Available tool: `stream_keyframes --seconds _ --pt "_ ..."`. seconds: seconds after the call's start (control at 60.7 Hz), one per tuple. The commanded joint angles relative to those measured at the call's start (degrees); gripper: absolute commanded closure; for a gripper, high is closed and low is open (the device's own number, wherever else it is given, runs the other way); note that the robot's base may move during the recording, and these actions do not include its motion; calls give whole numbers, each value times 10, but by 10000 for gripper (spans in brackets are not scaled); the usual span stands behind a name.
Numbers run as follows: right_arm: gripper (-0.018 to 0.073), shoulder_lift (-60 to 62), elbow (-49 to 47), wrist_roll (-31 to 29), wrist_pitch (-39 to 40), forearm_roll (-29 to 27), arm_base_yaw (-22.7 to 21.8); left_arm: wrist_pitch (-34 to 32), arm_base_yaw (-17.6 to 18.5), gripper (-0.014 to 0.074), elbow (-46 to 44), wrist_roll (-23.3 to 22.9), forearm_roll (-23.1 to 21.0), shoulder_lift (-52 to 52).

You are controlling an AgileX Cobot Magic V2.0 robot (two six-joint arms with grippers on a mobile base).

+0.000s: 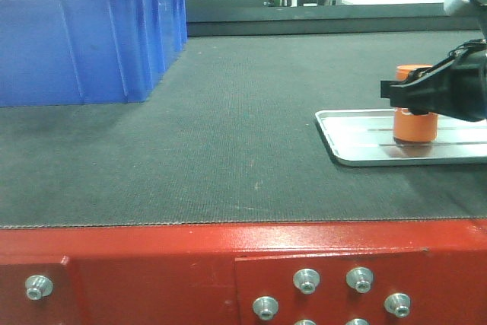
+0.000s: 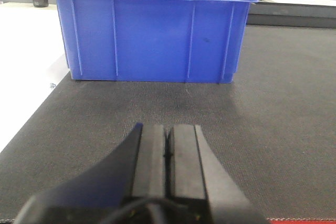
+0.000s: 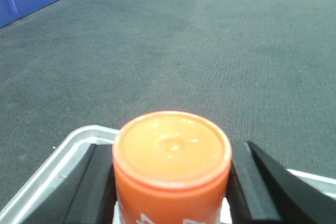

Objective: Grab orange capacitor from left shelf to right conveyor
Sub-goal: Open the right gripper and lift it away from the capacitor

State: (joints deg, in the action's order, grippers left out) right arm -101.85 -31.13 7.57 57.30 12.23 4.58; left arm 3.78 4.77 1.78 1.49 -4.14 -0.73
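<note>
The orange capacitor [image 1: 415,123] stands upright on a flat silver tray [image 1: 358,146] that lies on the right conveyor's dark belt [image 1: 228,127]. My right gripper [image 1: 415,90] comes in from the right and is shut on the capacitor's upper part. In the right wrist view the black fingers [image 3: 97,182] press both sides of the capacitor [image 3: 172,161], whose flat top faces the camera. My left gripper [image 2: 168,135] is shut and empty, low over the belt [image 2: 278,103] and facing a blue bin. The left shelf is out of view.
A large blue plastic bin [image 1: 84,36] stands on the belt at the back left; it also shows in the left wrist view [image 2: 152,30]. The conveyor's red front edge [image 1: 152,264] with silver bolts runs along the near side. The tray's rounded corner [image 3: 63,161] sits to the left of the right gripper.
</note>
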Motion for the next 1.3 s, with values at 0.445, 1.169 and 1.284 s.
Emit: stream_keyframes --seconds 0.445,1.169,1.284 --pt "-64 61 -4 0 18 25 -4 -52 0 723 -2 -1 -1 -6" --pt "499 564 13 101 -470 25 -2 -52 0 723 -2 -1 -1 -6" --pt "505 626 13 101 -524 25 -2 -52 0 723 -2 -1 -1 -6"
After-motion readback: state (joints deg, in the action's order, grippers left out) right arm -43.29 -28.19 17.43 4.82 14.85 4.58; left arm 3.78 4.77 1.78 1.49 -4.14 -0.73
